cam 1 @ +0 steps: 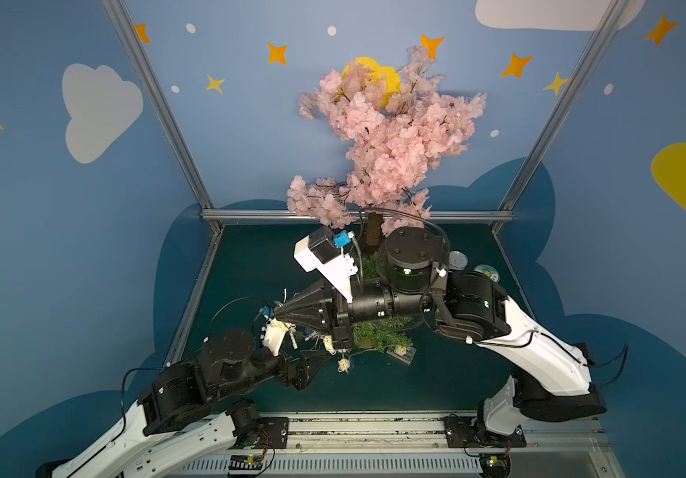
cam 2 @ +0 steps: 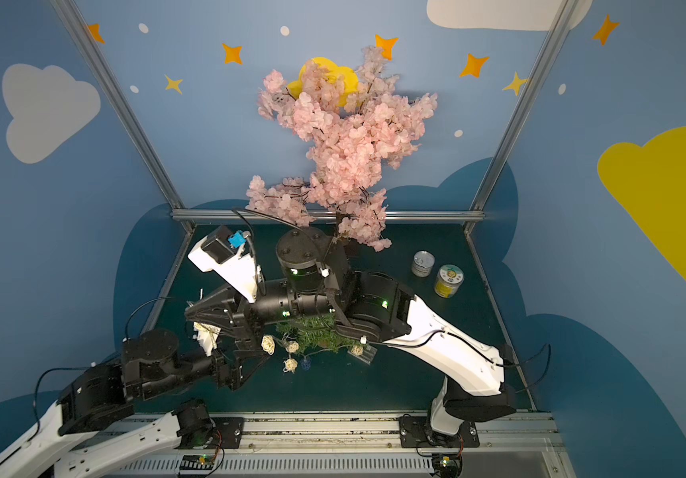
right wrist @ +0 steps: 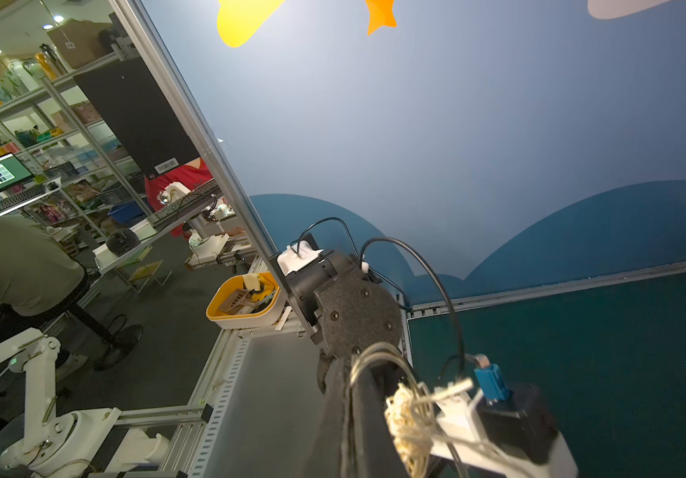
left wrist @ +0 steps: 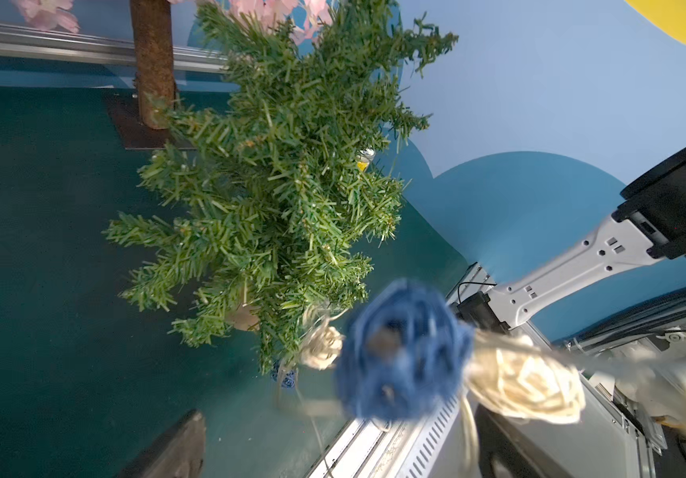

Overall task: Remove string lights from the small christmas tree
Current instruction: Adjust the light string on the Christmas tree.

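Evidently the right fingers [right wrist: 333, 418] are pressed together on the thin wire of the string lights [right wrist: 409, 418], holding one end raised beside the small christmas tree [left wrist: 275, 186], probably so the strand can be drawn off. The left fingers [left wrist: 175, 447] stand spread, gripping nothing, with a blurred blue ball [left wrist: 403, 351] hanging between them. The rest of the strand drapes across the tree's lower branches onto the tabletop [cam 1: 250, 265], with the clear box [cam 1: 405, 356] near the base. The right arm [cam 1: 478, 314] crosses over the tree and hides much of it in both top views. The pink blossom tree [cam 1: 391, 136] crowds close behind.
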Controlling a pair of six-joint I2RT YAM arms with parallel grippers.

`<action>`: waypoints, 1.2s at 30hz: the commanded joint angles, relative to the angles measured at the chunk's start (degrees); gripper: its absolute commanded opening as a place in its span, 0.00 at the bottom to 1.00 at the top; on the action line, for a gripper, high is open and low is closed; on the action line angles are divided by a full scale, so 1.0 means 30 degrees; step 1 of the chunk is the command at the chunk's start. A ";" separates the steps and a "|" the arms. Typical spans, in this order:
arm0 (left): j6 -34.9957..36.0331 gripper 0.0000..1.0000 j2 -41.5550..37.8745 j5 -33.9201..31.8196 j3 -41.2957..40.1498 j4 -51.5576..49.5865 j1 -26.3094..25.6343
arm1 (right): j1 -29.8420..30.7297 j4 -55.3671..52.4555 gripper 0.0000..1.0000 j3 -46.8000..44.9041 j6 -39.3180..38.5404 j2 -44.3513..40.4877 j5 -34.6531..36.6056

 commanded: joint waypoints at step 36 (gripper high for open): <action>-0.0800 0.04 -0.1654 0.5396 0.2199 -0.1804 -0.0125 | 0.0024 0.0320 0.00 -0.3460 -0.0382 -0.3459 0.2857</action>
